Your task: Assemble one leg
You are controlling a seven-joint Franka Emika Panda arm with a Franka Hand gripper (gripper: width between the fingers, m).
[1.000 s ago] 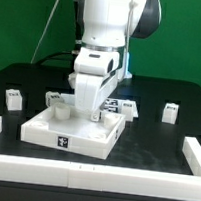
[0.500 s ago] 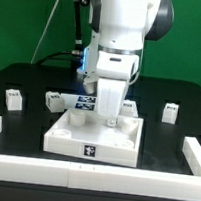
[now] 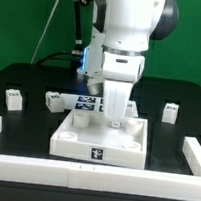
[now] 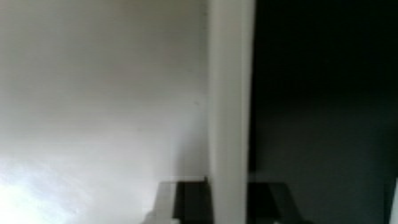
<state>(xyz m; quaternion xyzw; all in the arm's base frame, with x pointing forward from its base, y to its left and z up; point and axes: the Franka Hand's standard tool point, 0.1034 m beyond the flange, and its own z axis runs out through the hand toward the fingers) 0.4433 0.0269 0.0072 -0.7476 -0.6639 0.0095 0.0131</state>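
The white tray [image 3: 98, 149] is being positioned, rim seemingly clamped by closed fingers [image 3: 115, 118]; next, the leg [image 3: 170, 113] at three o'clock must be grasped.

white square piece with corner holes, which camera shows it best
The exterior view: the white square piece shows nearly whole, with its tag, the gripper at its far wall. The wrist view gives only a blurred white surface and edge, probably part of it.

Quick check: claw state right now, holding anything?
Claw: closed on the rim of the big white square piece.
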